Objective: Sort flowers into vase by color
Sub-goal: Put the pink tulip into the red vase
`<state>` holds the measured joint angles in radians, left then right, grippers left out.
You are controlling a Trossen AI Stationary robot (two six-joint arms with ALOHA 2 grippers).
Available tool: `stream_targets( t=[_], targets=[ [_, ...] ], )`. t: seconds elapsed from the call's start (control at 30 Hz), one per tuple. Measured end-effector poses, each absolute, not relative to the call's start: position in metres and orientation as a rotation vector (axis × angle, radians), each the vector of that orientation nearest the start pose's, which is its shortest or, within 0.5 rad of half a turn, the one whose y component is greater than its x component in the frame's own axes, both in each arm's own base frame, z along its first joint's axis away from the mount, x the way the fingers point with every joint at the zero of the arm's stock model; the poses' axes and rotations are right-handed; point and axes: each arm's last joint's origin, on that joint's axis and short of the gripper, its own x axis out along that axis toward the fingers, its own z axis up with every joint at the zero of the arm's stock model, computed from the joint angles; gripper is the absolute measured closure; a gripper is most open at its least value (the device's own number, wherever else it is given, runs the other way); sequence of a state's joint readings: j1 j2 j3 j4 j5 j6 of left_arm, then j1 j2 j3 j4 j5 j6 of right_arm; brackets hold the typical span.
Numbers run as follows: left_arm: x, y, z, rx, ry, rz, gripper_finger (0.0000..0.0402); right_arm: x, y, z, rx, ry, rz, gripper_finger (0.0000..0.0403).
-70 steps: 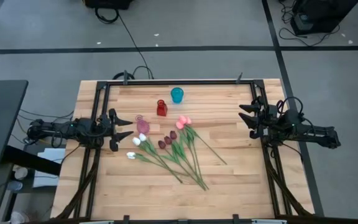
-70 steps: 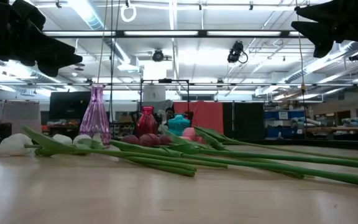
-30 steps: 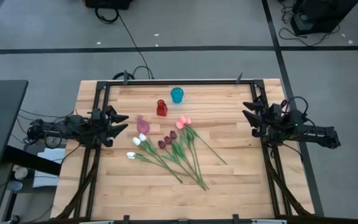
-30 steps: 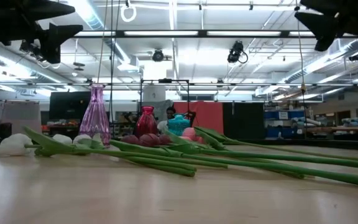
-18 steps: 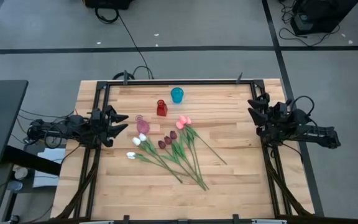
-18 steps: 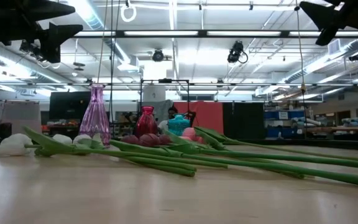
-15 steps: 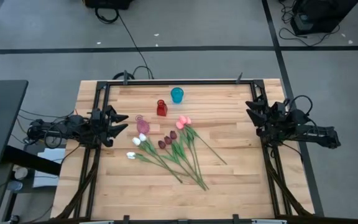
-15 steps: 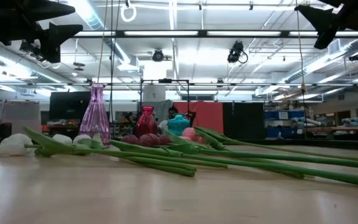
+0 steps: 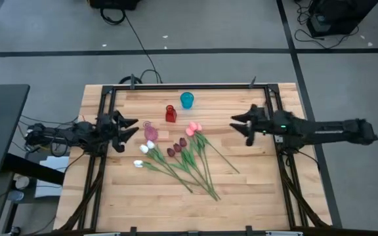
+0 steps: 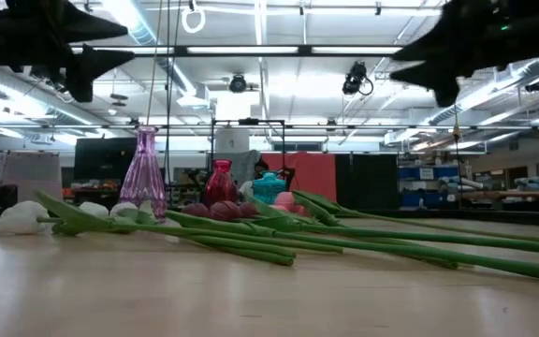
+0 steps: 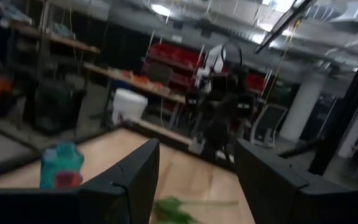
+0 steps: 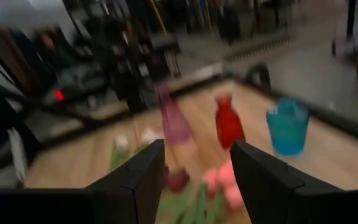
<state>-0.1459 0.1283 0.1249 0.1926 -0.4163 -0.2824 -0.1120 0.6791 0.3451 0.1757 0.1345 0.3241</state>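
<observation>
Several flowers (image 9: 186,157) lie flat on the wooden table, stems fanned toward the near edge. Their pink heads (image 9: 193,128), maroon heads (image 9: 176,148) and white heads (image 9: 143,154) point toward the far side. Behind them stand a clear pink vase (image 9: 149,130), a red vase (image 9: 170,114) and a blue vase (image 9: 187,99). My left gripper (image 9: 131,127) hovers open at the table's left edge. My right gripper (image 9: 240,129) hovers open over the table, right of the pink heads (image 12: 222,180), facing the vases.
A black frame rail (image 9: 189,85) runs round the table's far and side edges. Bare wood (image 9: 254,190) lies right of and nearer than the stems. In the low view the stems (image 10: 391,245) stretch low across the table, both arms high above them.
My right gripper has swung out from the table's right edge toward the middle, level above the table, and now stands well to the right of the pink flower heads. Its fingers stay open. The flowers and vases have not moved.
</observation>
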Motion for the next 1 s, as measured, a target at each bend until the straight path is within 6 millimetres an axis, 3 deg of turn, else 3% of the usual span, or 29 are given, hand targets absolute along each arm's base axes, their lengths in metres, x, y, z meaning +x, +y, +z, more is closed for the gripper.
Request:
stream_targets(
  t=[0.27,0.4,0.7,1.0],
  targets=[
    [0.110,-0.004,0.203,-0.363,-0.104,0.258,0.0191,0.220,-0.021,0.212,0.337,0.487,-0.223,0.0206],
    [0.112,-0.004,0.205,-0.396,-0.130,0.271,0.0191,0.245,-0.020,0.205,0.319,0.681,-0.235,0.0206],
    [0.112,-0.004,0.211,-0.415,-0.190,0.262,0.0191,0.287,-0.012,0.179,0.322,1.045,-0.273,0.0206],
    [0.112,-0.004,0.211,-0.413,-0.186,0.263,0.0191,0.311,-0.013,0.160,0.313,1.198,-0.298,0.0243]
  ],
)
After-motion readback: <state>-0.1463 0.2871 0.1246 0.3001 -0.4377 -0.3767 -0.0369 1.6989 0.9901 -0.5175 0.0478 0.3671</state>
